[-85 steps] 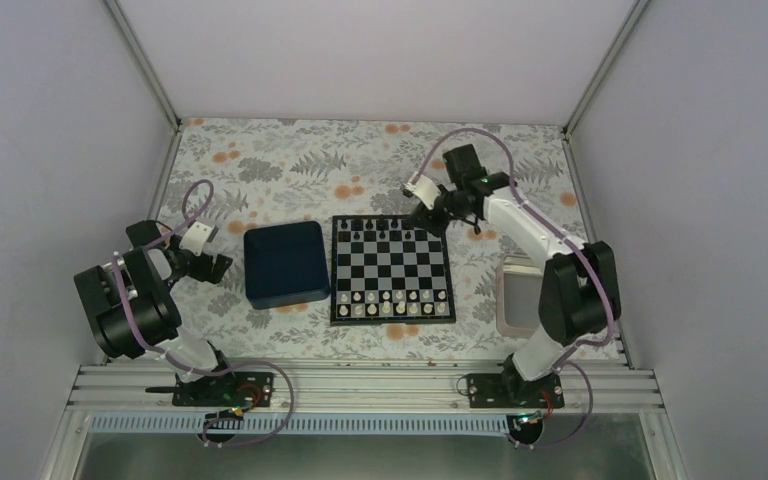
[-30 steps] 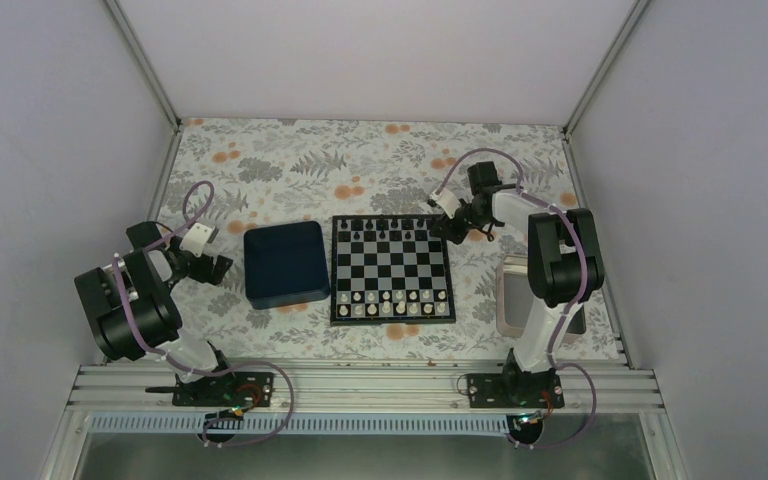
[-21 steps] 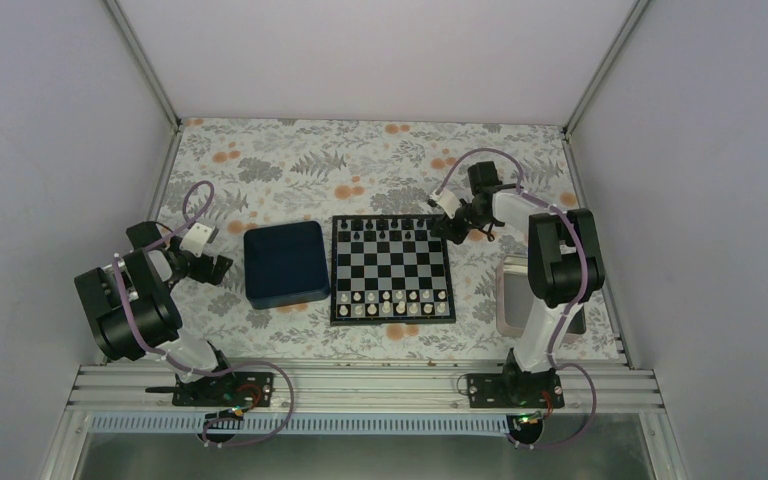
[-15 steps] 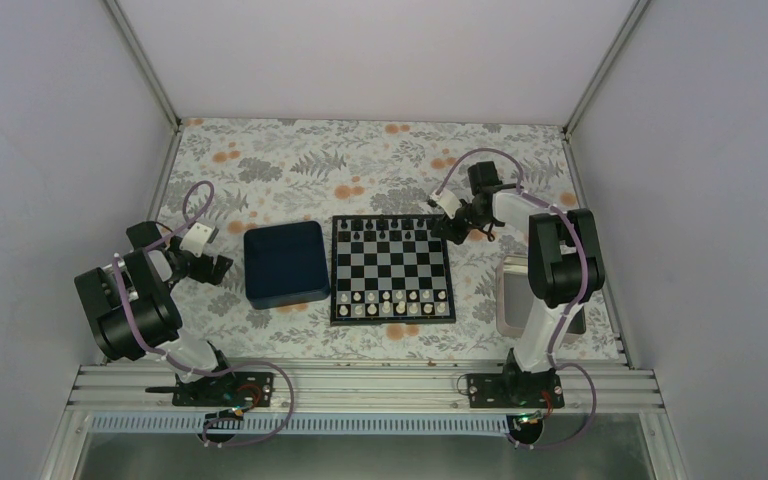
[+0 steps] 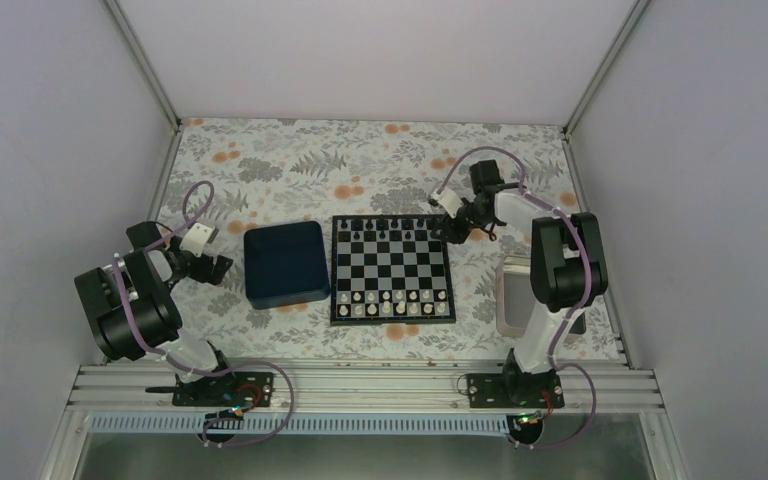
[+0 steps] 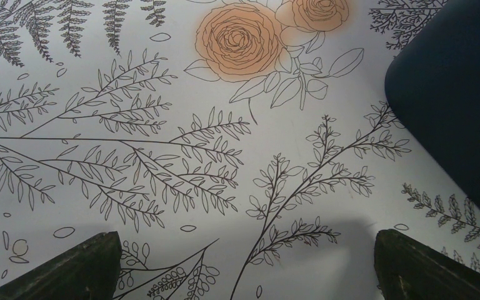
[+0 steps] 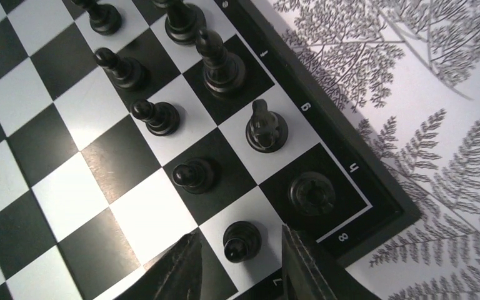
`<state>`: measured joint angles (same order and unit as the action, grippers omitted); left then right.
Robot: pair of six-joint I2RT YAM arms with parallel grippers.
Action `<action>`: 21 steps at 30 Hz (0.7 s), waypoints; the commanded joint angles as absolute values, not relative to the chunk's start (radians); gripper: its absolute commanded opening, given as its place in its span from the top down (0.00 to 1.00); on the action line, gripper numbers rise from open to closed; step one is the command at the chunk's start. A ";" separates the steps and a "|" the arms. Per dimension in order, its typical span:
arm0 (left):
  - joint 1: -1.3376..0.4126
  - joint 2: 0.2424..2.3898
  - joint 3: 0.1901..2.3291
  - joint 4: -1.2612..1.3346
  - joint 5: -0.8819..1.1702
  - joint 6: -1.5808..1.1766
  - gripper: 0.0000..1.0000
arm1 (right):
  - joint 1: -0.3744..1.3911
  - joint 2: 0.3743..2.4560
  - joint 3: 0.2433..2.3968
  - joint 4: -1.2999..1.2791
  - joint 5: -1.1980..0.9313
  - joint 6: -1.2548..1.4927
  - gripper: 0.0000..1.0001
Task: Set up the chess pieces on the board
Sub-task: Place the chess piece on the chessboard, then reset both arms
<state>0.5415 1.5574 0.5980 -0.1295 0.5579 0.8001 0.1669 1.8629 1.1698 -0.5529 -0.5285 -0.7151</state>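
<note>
While the right gripper [image 7: 240, 245] hangs low over the far right corner of the chessboard [image 5: 390, 268], its jaws stand narrowly apart around a black pawn [image 7: 242, 242], not visibly gripping it. Risk: if I lift off skewed, a finger clips the pawn and topples it into the corner rook [image 7: 312, 192]. Left gripper [image 6: 244, 262] gapes wide over floral cloth [image 6: 162, 156] beside the dark blue tray [image 6: 456, 94]

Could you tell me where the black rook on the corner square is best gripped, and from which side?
Grip the rook around its round top, coming straight down: it stands upright, with the knight and a pawn on adjacent squares, so a sideways approach looks crowded.
</note>
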 commanded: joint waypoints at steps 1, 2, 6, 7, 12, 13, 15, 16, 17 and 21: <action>0.548 1.548 0.590 -0.137 0.574 0.807 0.00 | 0.158 1.779 1.182 -0.582 -0.521 -0.726 0.65; 0.548 1.547 0.589 -0.138 0.574 0.807 0.00 | 0.157 1.758 1.194 -0.603 -0.520 -0.725 0.65; 0.548 1.544 0.589 -0.136 0.575 0.807 0.00 | 0.157 1.613 1.271 -0.695 -0.526 -0.712 0.59; 0.548 1.547 0.590 -0.138 0.575 0.807 0.00 | 0.158 1.581 1.298 -0.722 -0.536 -0.706 0.50; 0.551 1.555 0.594 -0.141 0.580 0.808 0.00 | 0.158 1.495 1.387 -0.635 -0.403 -0.499 0.00; 0.550 1.552 0.593 -0.141 0.581 0.808 0.00 | 0.158 1.491 1.390 -0.612 -0.384 -0.480 0.00; 0.549 1.546 0.591 -0.140 0.583 0.807 0.00 | 0.158 1.471 1.358 -0.551 -0.351 -0.467 0.00; 0.549 1.544 0.589 -0.140 0.584 0.807 0.00 | 0.159 1.458 1.335 -0.517 -0.341 -0.459 0.00; 0.550 1.542 0.590 -0.139 0.584 0.807 0.00 | 0.159 1.450 1.309 -0.486 -0.339 -0.456 0.00; 0.550 1.542 0.591 -0.141 0.586 0.807 0.00 | 0.159 1.446 1.280 -0.460 -0.364 -0.438 0.00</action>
